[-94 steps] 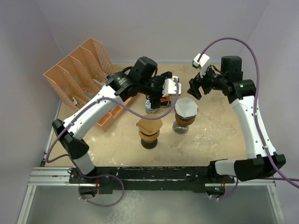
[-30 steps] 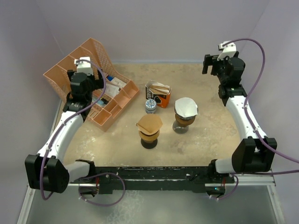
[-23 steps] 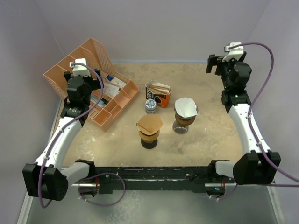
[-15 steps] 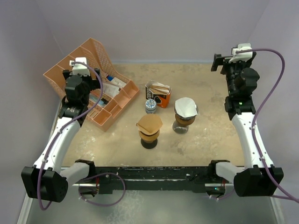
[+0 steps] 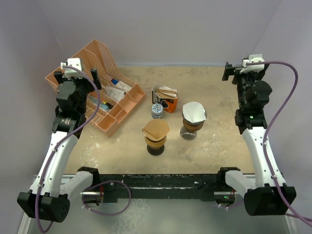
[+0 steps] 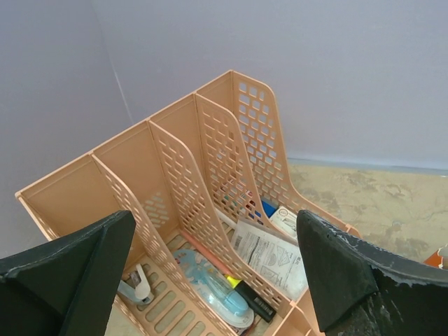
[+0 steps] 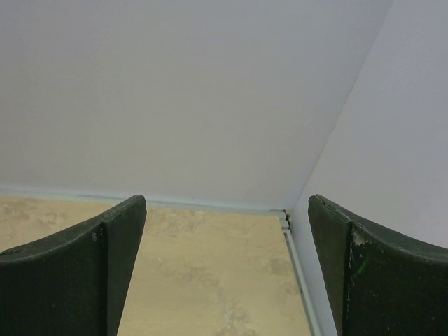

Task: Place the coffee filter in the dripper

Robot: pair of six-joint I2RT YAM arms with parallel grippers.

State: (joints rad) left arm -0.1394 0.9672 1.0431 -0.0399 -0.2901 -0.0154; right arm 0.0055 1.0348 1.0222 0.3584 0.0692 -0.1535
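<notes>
The left hand (image 6: 217, 276) and right hand (image 7: 225, 269) are black, the arms (image 5: 260, 146) white-shelled with purple cables (image 5: 268, 62).

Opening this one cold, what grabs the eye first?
In the middle, the near dripper wears a brown filter and the right dripper a white filter. A peach rack fills the back-left corner, while the left fingers and right fingers gape open, empty, out at either side.

The table (image 5: 219, 141) is mottled beige, the perforated rack (image 5: 100, 61) peach, 1 coffee filter (image 5: 156, 129) brown, the other filter (image 5: 194, 112) white.
</notes>
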